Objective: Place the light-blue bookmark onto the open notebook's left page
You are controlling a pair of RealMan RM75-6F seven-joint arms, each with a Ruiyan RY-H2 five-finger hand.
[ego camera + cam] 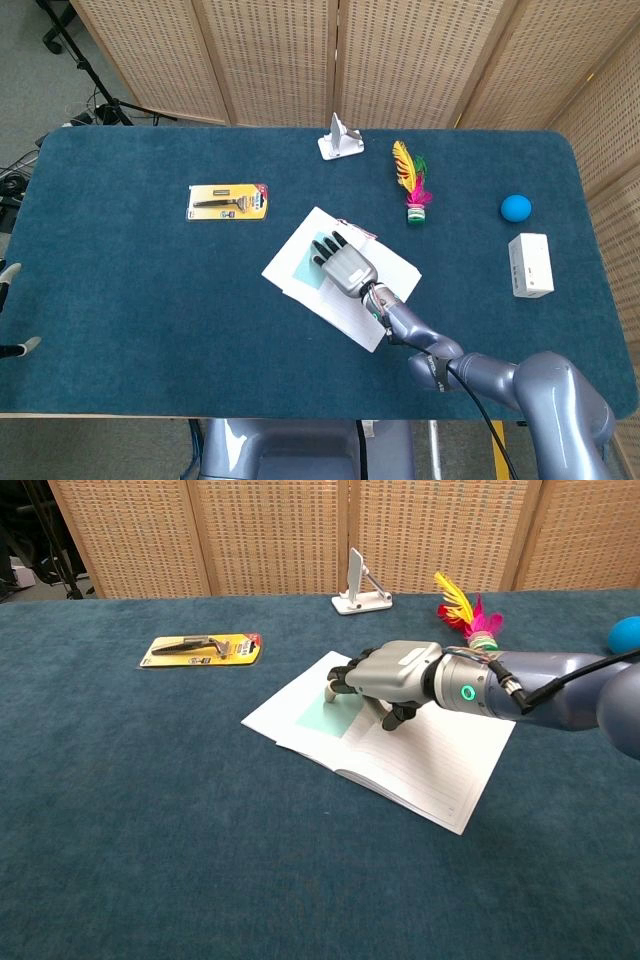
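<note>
One big blue table (130, 280) holds everything. On it, near the middle, lies the open notebook (420, 765) (its pages are white). The right hand (385, 678) is low over the notebook, fingers bent down with their tips on the paper, holding nothing. The light-blue bookmark (322, 713) lies flat on the left page, partly under those fingers. The left hand cannot be seen. A yellow pack (229, 201) lies apart.

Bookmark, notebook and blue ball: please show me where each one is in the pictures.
bookmark (328, 712), chest view, bare light-blue face left of the fingers
notebook (440, 765), chest view, middle of the lined right page
blue ball (515, 207), head view, centre of the ball
</note>
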